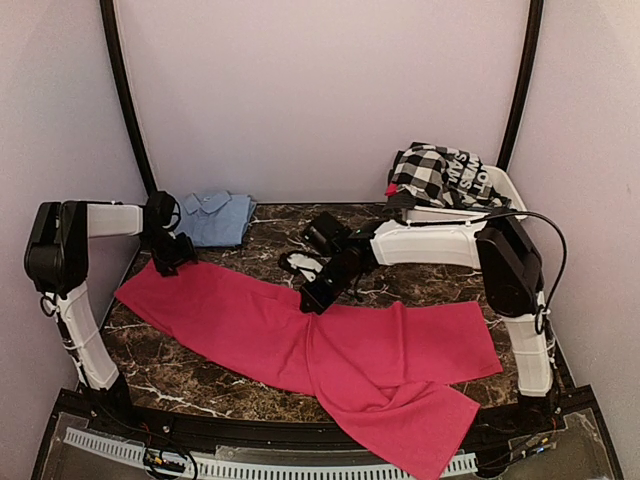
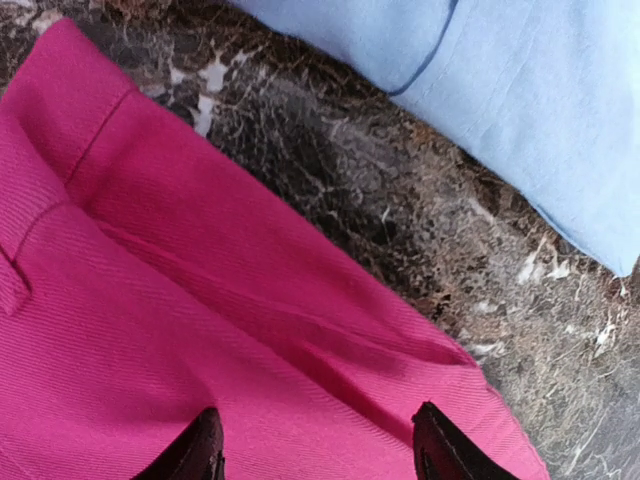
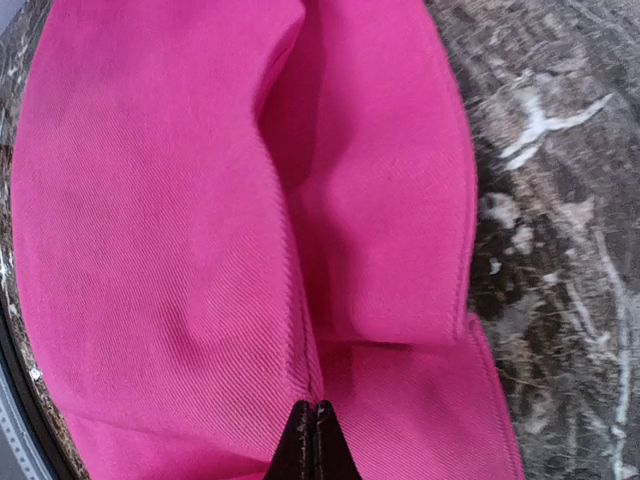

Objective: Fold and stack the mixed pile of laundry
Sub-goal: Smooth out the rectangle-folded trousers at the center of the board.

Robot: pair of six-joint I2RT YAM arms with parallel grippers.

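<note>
A: Dark marble table [image 1: 430,290] fills the middle of the overhead view. The magenta-pink cloth [image 1: 330,350] sprawls across it from upper left to lower right, one end reaching over the near edge.

B: Container check! The white tub [image 1: 512,188] sits upper right, at the table's far corner. The black-and-white checked garment [image 1: 435,172] is heaped inside, bulging above the rim.

A: Upper left now: the light-blue piece [image 1: 215,215] lies folded flat on the marble, just beyond the pink cloth's end, a strip of bare stone between them.

B: The left gripper [image 2: 318,445] hangs over that end, fingers spread wide, pink fabric lying flat beneath them.

A: And the right gripper [image 3: 318,430], centre frame, has its tips pressed tight together right at a crease in the pink cloth. Whether any fabric is caught between them, I can't tell.
</note>
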